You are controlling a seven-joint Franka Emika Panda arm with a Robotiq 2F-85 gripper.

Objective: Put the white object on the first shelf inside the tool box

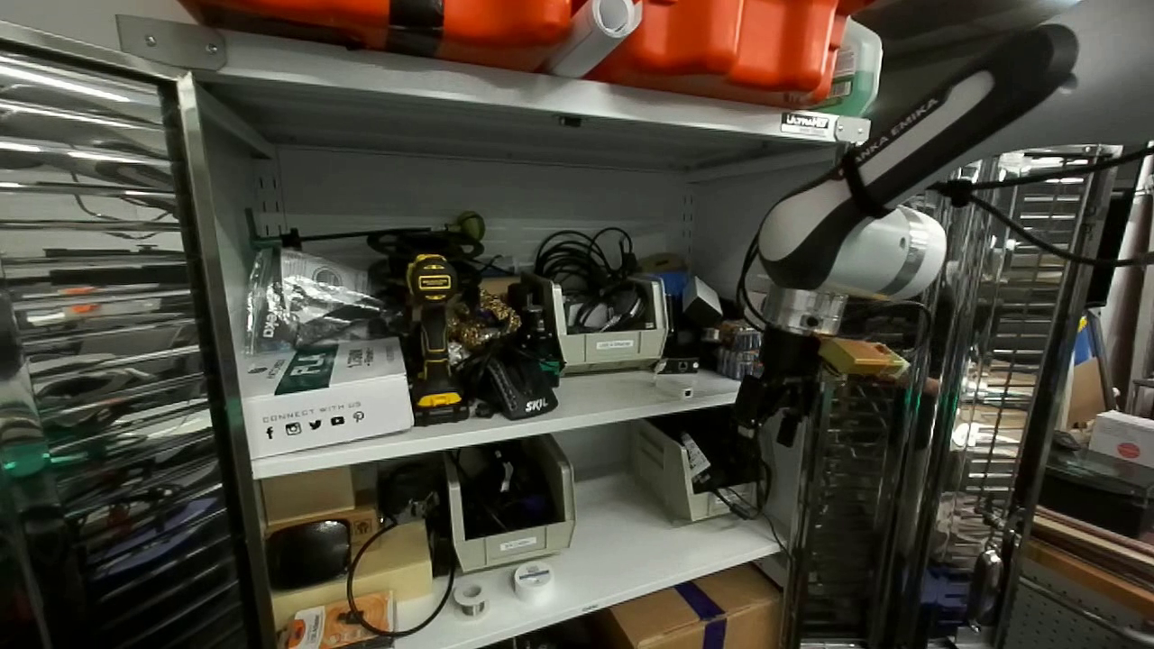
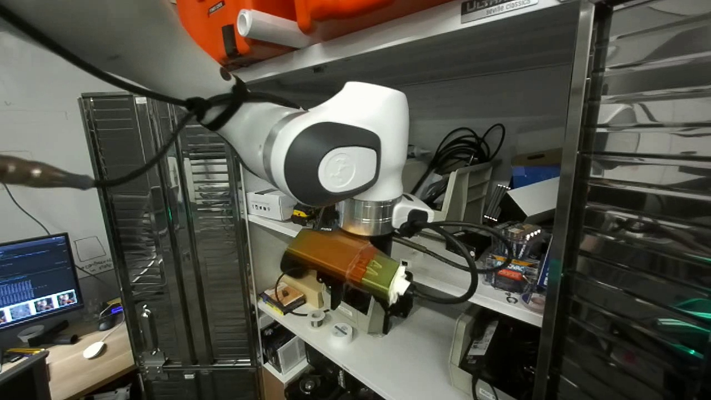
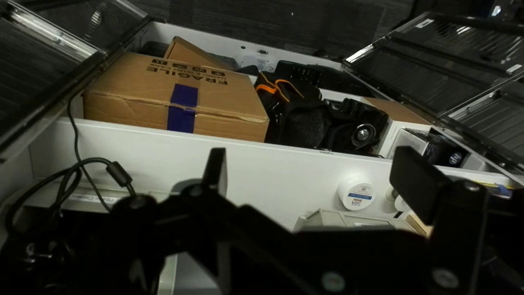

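Gripper had its fingers spread wide. White roll, the one I read as the task's white object, sat on the lower shelf, below the fingers and well apart. In the wrist view it showed in the gap between them, nearer the right-hand finger. In an exterior view the upper shelf ran left from about finger height; couldn't tell which shelf the task means. Metal spool was just beside the roll, on the side away from the fingers. Cable bin appeared just below the fingers there. Cardboard box with a purple stripe lay beyond the fingertips, one level under the roll.
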